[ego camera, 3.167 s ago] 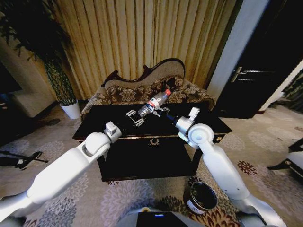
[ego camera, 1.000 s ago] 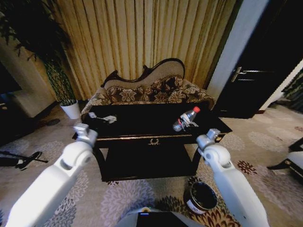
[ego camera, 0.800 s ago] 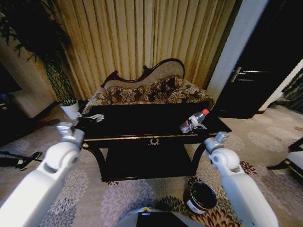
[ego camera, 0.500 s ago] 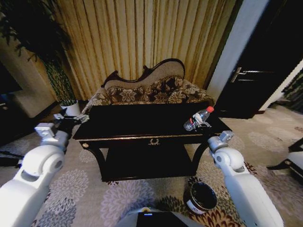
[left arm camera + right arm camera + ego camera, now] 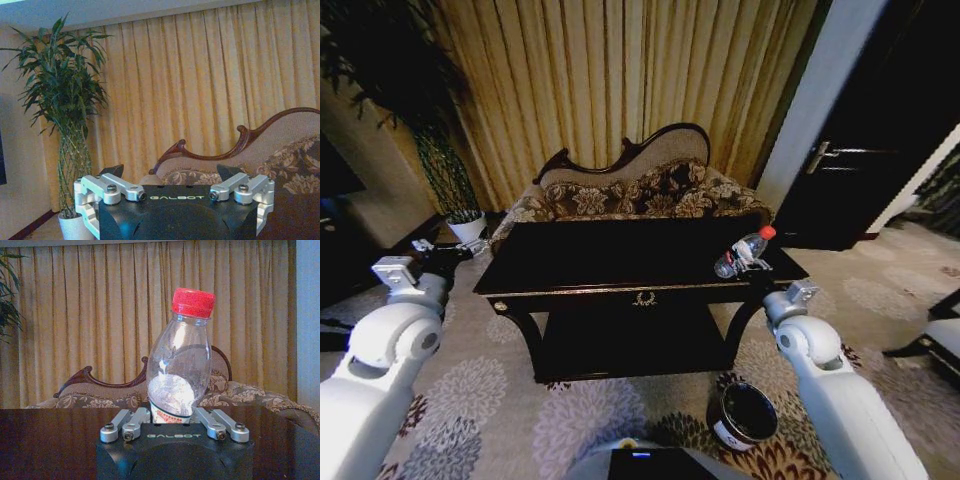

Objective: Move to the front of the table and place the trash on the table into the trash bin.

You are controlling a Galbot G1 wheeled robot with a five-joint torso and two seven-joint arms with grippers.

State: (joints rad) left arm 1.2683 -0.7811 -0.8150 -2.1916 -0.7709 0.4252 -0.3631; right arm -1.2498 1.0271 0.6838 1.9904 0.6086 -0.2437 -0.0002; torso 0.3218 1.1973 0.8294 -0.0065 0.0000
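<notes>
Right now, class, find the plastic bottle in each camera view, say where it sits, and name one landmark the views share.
Head view: the bottle hangs tilted over the table's right end, in the right gripper.
Left wrist view: the bottle is not in it; the open left gripper faces the curtain.
Right wrist view: the bottle stands centre frame, red cap up, clamped at its label.
Shared landmark: the sofa's carved back.
</notes>
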